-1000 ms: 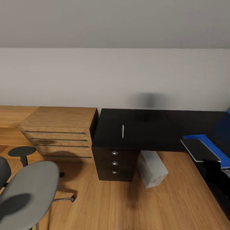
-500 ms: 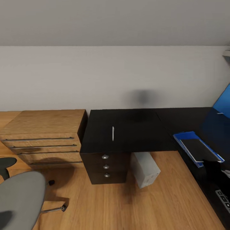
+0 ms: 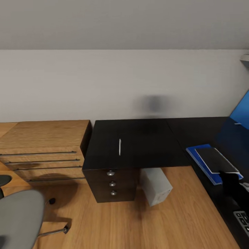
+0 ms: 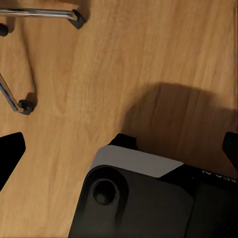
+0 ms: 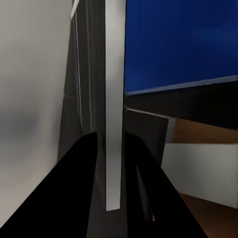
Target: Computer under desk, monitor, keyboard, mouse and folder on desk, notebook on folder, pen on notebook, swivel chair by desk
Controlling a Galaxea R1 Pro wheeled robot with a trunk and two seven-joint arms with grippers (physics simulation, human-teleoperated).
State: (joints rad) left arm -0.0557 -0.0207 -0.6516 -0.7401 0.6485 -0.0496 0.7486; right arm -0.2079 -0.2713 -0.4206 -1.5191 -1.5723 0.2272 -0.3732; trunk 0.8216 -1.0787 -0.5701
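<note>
While clamped edge-on, notebook point(image 5: 113, 124) in right gripper point(image 5: 111, 163), over folder point(image 3: 204, 159), left gripper open and empty.

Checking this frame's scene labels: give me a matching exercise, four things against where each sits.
Things:
1. pen
2. notebook
3. computer
4. swivel chair

Places:
A. on the floor under the desk, beside the drawers
B. on the floor in front of the wooden drawer chest
C. alone on the black desktop above the drawers
D. on top of the blue folder

Pairs: 1-C, 2-D, 3-A, 4-B
</note>
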